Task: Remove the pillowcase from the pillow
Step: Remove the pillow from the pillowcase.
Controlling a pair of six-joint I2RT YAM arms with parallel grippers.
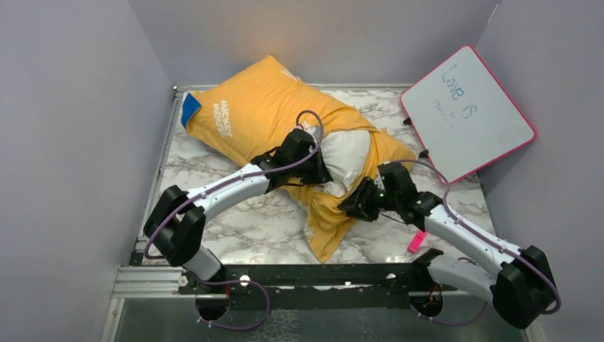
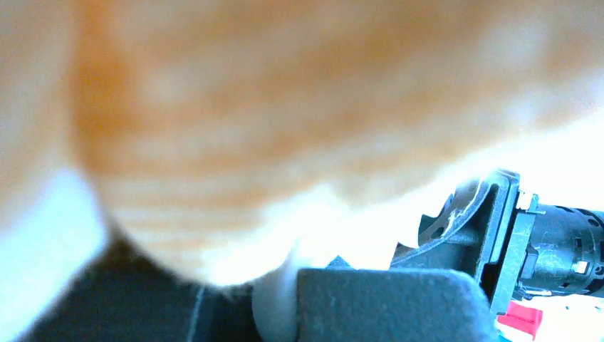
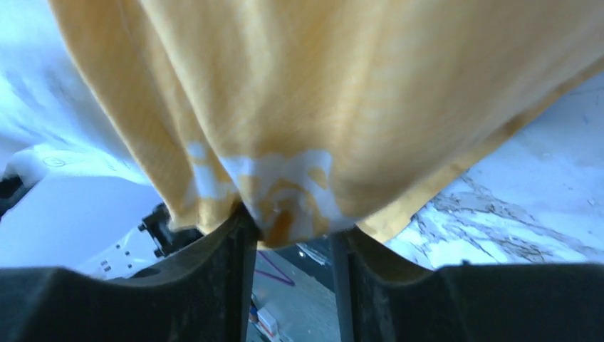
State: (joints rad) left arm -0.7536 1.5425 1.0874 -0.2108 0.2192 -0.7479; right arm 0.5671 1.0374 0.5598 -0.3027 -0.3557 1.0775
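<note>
The orange-yellow pillowcase (image 1: 249,107), white lettering up and a blue corner (image 1: 190,110) showing at its far left end, lies diagonally across the table with most of the pillow (image 1: 350,158) inside it. The white stuffing bulges out only at the open end near the middle. There the left gripper (image 1: 318,169) is closed at the seam between cover and cushion. The blurred wrist view shows a sliver of white cloth between its fingers, which looks like the pillow. Just to its right, the right gripper (image 1: 354,205) stands with jaws parted, a bunched fold of orange fabric resting at the gap but not squeezed. The job appears to be at an early stage, with the hem being peeled back off the cushion. The next move likely calls for the right claw to take a firm bite of the hem and draw it away while the left pins the pillow. The surface is white marble-patterned tabletop (image 1: 235,228). A pink marker (image 1: 417,241) lies near the right arm, a pink-edged whiteboard (image 1: 466,114) leans at the right, and plain grey walls (image 1: 71,142) enclose the scene.
</note>
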